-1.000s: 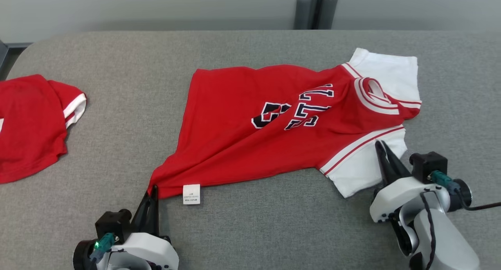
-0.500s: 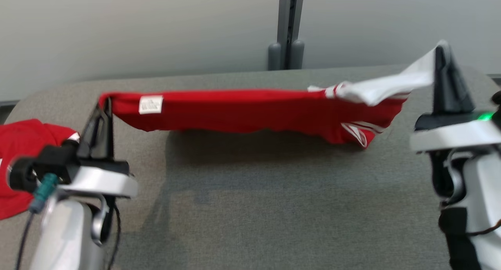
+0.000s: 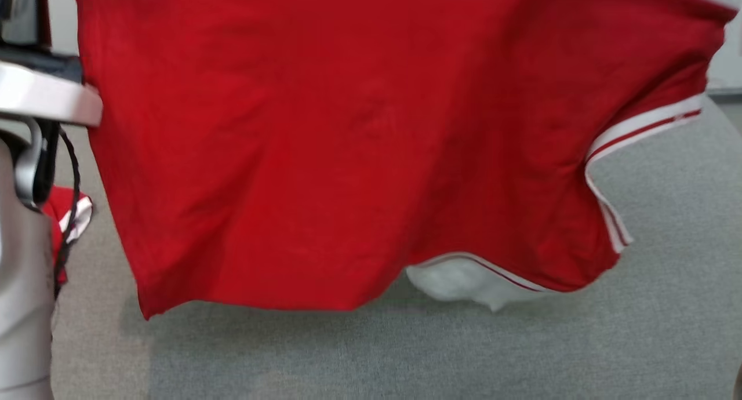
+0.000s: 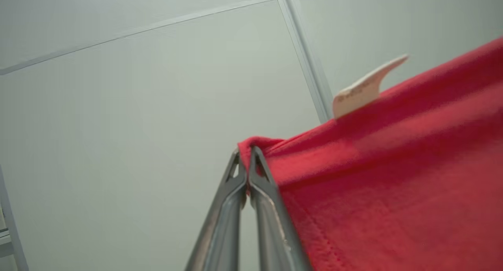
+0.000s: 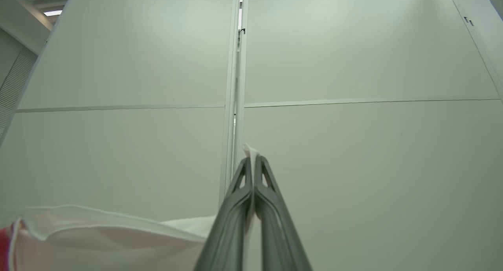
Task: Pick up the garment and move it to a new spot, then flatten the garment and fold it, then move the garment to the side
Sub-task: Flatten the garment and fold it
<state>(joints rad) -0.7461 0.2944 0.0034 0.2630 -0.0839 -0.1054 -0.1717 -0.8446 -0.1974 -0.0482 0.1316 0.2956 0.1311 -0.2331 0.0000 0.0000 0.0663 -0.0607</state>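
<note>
shirt (image 3: pixel 324 145) up in the air over table (image 3: pixel 666 319), spread wide. L gripper (image 4: pixel 246 155) fingers clamped on its red hem corner, R gripper (image 5: pixel 253 163) clamped on white sleeve edge. Lower sleeve near tabletop, contact unclear.

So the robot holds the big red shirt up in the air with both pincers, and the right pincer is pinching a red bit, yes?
Not quite. The right pincer is pinching a white sleeve of the red fabric shirt, as the right wrist view shows. The left pincer has the red corner.
</note>
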